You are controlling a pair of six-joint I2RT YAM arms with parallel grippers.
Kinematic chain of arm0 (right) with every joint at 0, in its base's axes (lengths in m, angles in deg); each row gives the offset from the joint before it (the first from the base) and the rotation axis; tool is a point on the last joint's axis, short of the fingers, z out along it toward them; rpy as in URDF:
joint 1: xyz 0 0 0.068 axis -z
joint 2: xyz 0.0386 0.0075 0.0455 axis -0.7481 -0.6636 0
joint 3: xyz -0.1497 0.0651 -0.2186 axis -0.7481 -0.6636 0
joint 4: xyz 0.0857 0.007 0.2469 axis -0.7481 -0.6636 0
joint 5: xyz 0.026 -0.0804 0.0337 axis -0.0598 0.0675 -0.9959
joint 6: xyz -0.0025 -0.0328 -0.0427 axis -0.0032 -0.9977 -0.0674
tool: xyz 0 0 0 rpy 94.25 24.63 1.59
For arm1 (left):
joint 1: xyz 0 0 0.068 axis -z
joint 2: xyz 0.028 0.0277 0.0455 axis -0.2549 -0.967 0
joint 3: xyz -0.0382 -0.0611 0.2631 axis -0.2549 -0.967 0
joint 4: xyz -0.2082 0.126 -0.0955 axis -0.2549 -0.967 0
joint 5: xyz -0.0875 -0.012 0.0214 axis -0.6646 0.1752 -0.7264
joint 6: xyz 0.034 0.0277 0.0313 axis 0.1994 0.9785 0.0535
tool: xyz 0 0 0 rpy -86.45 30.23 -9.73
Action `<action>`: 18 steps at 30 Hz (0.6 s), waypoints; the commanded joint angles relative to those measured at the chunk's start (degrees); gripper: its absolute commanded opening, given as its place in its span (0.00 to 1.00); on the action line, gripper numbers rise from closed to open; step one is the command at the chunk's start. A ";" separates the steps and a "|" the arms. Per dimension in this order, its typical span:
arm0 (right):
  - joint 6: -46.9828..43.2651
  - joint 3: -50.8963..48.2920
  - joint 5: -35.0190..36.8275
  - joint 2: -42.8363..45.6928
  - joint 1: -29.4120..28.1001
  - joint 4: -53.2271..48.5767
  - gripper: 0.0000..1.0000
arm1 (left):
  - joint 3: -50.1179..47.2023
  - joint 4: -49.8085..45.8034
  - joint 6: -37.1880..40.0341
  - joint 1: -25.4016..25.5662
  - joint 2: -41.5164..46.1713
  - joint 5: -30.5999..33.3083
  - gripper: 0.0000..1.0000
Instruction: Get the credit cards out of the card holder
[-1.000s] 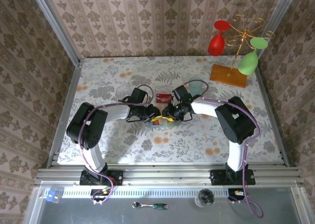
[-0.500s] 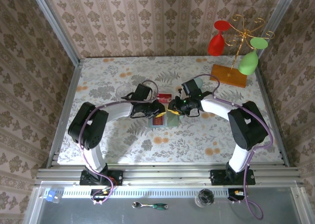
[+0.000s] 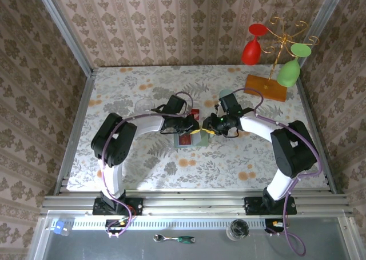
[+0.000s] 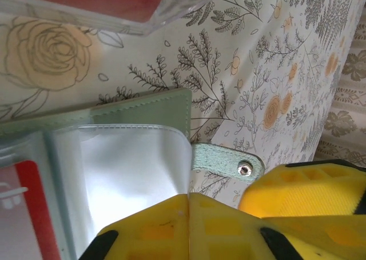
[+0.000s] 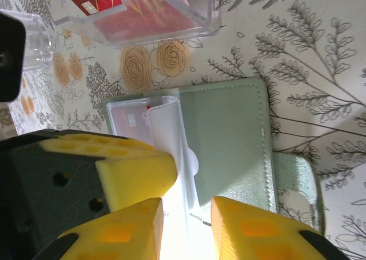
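Floral-print cloth [image 3: 229,157] covers the table, enclosed by damask-papered walls [image 3: 171,26].

Overhead view, left to right:
- A clear cup [image 3: 145,106] stands at centre-left, partly hidden behind the left arm [image 3: 114,143].
- The left gripper [image 3: 193,130] and the right gripper [image 3: 207,128] meet tip to tip at mid-frame over the card holder [image 3: 187,141]. The holder lies open and flat on the cloth, and the fingers cover its upper edge.
- A clear tray [image 3: 195,112] just above the holder is largely hidden by the left wrist; red shows inside it.
- A pale teal cup [image 3: 226,94] is mostly behind the right arm [image 3: 289,143].
- A gold rack [image 3: 280,40] carrying a red glass and a green glass stands on an orange base at upper right.

Left wrist view:
- A red credit card [image 4: 34,214], cut off at the lower left edge, sits inside the holder's clear sleeve [image 4: 131,168].
- The left gripper's pads [image 4: 148,231] are pressed together at the sleeve's lower right corner. Whether a leaf is pinched between them cannot be made out.
- The snap strap [image 4: 226,162] lies flat on the cloth to the right.

Right wrist view:
- Red cards [image 5: 137,11] lie in the tray at the top, cropped by the frame.
- One sleeve leaf stands up between the right gripper's pads [image 5: 251,231]. The pads are apart with a visible gap, and contact cannot be confirmed.
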 commanded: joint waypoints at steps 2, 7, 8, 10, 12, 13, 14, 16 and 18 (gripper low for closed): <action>-1.91 -1.03 -1.07 2.04 0.98 -2.18 0.28 | 2.68 -0.98 -0.24 0.44 -1.50 -1.68 0.10; -1.96 -0.96 -1.15 2.27 1.23 -2.48 0.29 | 3.51 -1.13 -0.23 0.64 -1.55 -1.99 0.22; -1.88 -0.93 -1.20 2.29 1.24 -2.33 0.29 | 3.47 -1.13 -0.23 0.67 -1.39 -1.97 0.24; -1.55 -0.91 -1.33 2.39 1.18 -2.13 0.29 | 3.53 -1.15 0.11 0.64 -0.89 -2.14 0.25; -1.41 -0.87 -1.20 2.48 1.21 -2.21 0.28 | 3.68 -0.96 0.42 0.63 -0.28 -2.32 0.27; -1.35 -0.75 -1.12 2.56 1.26 -2.28 0.28 | 3.77 -0.85 0.64 0.56 0.06 -2.32 0.28; -1.15 -0.83 -1.09 2.55 1.23 -2.29 0.28 | 3.86 -0.65 0.77 0.52 0.27 -2.41 0.29; -1.04 -0.65 -1.11 2.60 1.13 -2.41 0.28 | 3.73 -0.18 0.87 0.28 0.95 -2.50 0.29; -0.72 -0.33 -1.10 2.49 0.89 -2.39 0.28 | 3.17 -0.21 1.45 -0.13 1.89 -2.14 0.29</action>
